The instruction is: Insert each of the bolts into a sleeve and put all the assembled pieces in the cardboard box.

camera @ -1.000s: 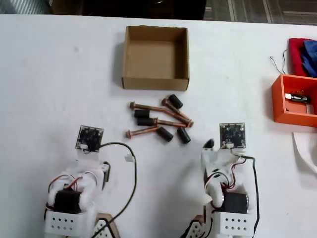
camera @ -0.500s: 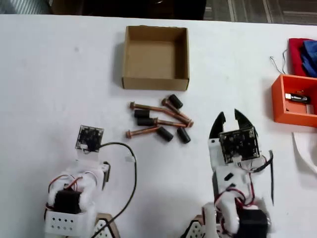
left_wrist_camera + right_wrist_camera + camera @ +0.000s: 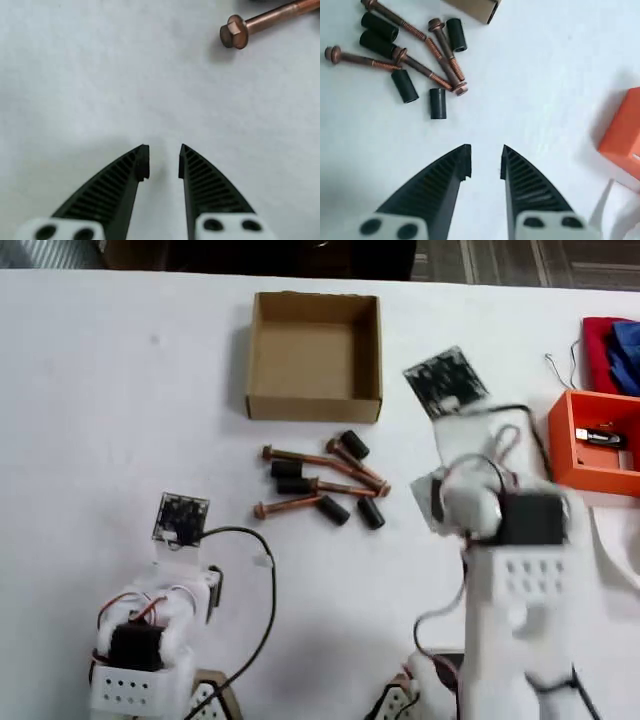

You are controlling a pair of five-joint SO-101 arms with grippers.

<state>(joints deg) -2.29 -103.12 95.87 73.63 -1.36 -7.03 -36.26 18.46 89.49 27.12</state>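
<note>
My left gripper (image 3: 164,162) hangs low over the bare white table (image 3: 120,390). Its fingers are parted by a narrow gap, with nothing between them. One bolt (image 3: 270,16) lies a little way beyond the tips, with its hex head pointing towards me.

My right gripper (image 3: 486,162) is open by about the same small amount and is also empty. It sits higher above the table, and the whole pile of parts lies ahead of it and off to one side.

From the high camera, the right arm (image 3: 510,540) stands raised between the pile and the orange tray (image 3: 590,445). The left arm (image 3: 155,625) is folded near my edge of the table.

Five bolts (image 3: 290,505) and five black sleeves (image 3: 333,510) lie loose in a cluster on the table, just in front of the cardboard box (image 3: 314,405). Some of the bolts cross or touch each other. No bolt is inside a sleeve yet. I see no parts inside the box, which sits near the far side of the table.
</note>
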